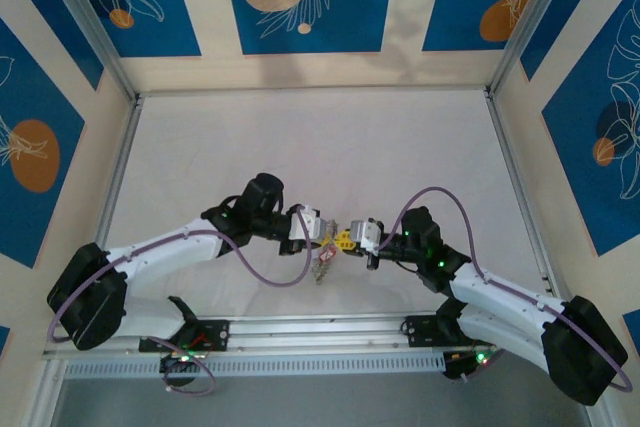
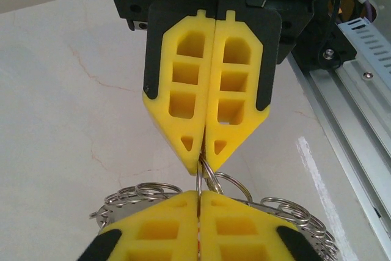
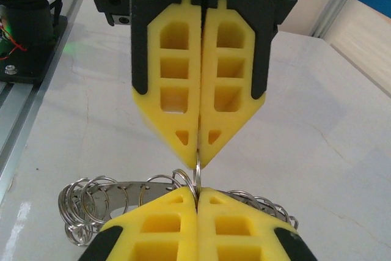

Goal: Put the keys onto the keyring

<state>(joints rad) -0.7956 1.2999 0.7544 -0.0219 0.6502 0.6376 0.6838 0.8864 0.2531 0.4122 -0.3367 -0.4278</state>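
- Near the front middle of the worktop (image 1: 300,147), the two arms met tip to tip, and the keyring (image 3: 116,191) was held in the air between them.
- The left end effector (image 2: 200,195) was closed, jaws pressed together on the keyring. Small wire rings fanned out on both sides of its fingers.
- The right end effector (image 3: 197,191) was closed too, pinching one thin wire loop (image 2: 209,178) that bridged the narrow gap between the two tips.
- A small bunch with reddish and pale bits, probably the keys (image 1: 322,265), hung just below the left tips; it was too small to make out further.
- The keyring looked light, hard and slippery, and its thin loops looked springy. A loop seemed likely to twist or slide out of smooth pads.
- The flat grey band close to the working loop seemed the safer place to hold, with the loop itself pinched squarely across its wire.
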